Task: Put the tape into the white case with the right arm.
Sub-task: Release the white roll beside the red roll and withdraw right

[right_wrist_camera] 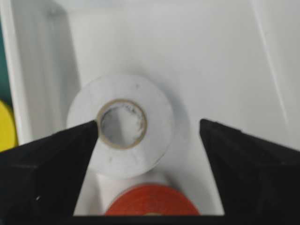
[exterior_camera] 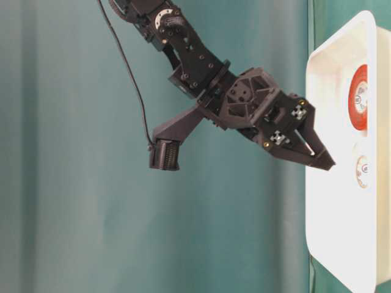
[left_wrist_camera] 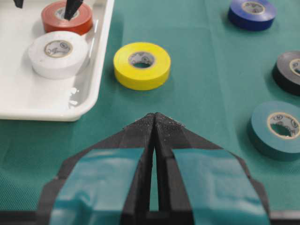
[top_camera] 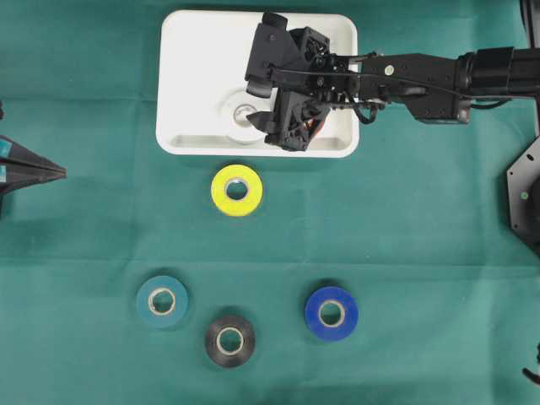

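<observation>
My all-black right gripper [right_wrist_camera: 149, 129] hung over the shallow white rectangular plastic case [top_camera: 196, 51], its two pointed fingers [right_wrist_camera: 51, 159] spread apart and grasping nothing. Below them, inside the case, a red tape roll [left_wrist_camera: 65, 18] lay flat, touching a white tape roll [left_wrist_camera: 58, 53]. My left gripper [left_wrist_camera: 154, 123], black with teal patches, rested pinched together on the green cloth [top_camera: 405, 219]. A yellow roll [top_camera: 236, 190] sat just outside the case; teal [top_camera: 162, 300], black [top_camera: 229, 340] and blue [top_camera: 331, 313] rolls lay farther off.
</observation>
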You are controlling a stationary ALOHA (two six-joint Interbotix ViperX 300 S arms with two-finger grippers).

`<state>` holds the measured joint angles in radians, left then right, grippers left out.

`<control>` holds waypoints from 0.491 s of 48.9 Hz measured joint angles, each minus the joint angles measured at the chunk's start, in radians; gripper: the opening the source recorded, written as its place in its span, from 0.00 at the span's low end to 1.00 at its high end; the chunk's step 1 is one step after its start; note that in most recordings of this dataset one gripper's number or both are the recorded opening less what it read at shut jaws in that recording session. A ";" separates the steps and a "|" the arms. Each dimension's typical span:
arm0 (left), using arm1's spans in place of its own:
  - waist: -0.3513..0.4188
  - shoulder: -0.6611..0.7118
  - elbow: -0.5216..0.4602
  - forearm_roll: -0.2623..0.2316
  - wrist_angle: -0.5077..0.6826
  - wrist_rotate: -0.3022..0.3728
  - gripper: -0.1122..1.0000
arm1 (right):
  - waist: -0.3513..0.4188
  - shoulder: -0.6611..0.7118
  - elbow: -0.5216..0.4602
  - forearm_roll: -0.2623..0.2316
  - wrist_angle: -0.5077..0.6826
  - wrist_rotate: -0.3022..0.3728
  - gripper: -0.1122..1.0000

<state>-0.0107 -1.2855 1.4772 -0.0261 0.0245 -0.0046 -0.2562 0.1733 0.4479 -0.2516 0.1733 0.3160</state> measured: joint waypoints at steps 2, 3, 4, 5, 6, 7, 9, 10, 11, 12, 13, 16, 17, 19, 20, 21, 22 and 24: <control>0.002 0.000 0.000 0.000 0.000 0.000 0.11 | -0.002 0.000 0.003 0.000 -0.002 0.000 0.55; 0.002 0.000 0.000 0.000 0.000 0.002 0.11 | 0.000 0.000 0.006 0.000 0.000 0.000 0.55; 0.002 0.000 0.000 0.000 -0.002 0.000 0.11 | 0.000 -0.002 0.009 0.000 -0.002 0.000 0.55; 0.002 0.000 0.000 0.000 0.000 0.000 0.11 | 0.000 0.000 0.012 0.000 -0.002 0.000 0.55; 0.002 0.000 0.000 0.000 0.000 0.000 0.11 | 0.000 0.000 0.017 0.000 -0.002 0.000 0.55; 0.002 0.000 0.000 0.000 0.000 0.000 0.11 | 0.000 0.000 0.021 0.000 -0.002 0.000 0.55; 0.002 0.000 0.000 0.000 0.000 0.000 0.11 | 0.000 -0.002 0.034 0.000 -0.002 0.000 0.55; 0.002 0.000 0.000 0.000 0.000 0.000 0.11 | 0.000 -0.005 0.040 0.000 -0.002 0.000 0.55; 0.002 0.000 0.000 0.000 0.000 0.000 0.11 | 0.000 -0.008 0.048 0.000 -0.002 0.000 0.55; 0.002 0.000 0.002 0.000 0.000 0.000 0.11 | 0.000 -0.012 0.057 0.000 -0.002 0.000 0.55; 0.002 0.000 0.000 0.000 0.000 0.000 0.11 | 0.000 -0.017 0.066 0.000 -0.002 0.000 0.55; 0.002 0.000 0.000 0.000 0.000 0.000 0.11 | 0.000 -0.046 0.098 0.000 -0.002 0.000 0.55; 0.002 0.000 0.000 0.000 0.000 0.000 0.11 | 0.000 -0.061 0.115 0.000 -0.002 0.000 0.55; 0.002 0.000 0.000 0.000 -0.002 0.000 0.11 | 0.002 -0.087 0.141 0.000 -0.003 0.000 0.55; 0.002 0.000 0.000 0.000 0.000 0.000 0.11 | 0.002 -0.101 0.155 0.000 -0.003 0.000 0.55; 0.002 0.000 0.002 0.000 0.000 0.000 0.11 | 0.003 -0.115 0.169 0.000 -0.005 0.000 0.55; 0.002 0.000 0.000 0.000 0.000 0.000 0.11 | 0.003 -0.129 0.184 0.000 -0.008 0.000 0.55; 0.002 0.000 0.000 0.000 0.000 0.000 0.11 | 0.006 -0.161 0.221 0.000 -0.017 0.000 0.55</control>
<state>-0.0092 -1.2855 1.4772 -0.0261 0.0245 -0.0046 -0.2500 0.0123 0.6688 -0.2516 0.1565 0.3160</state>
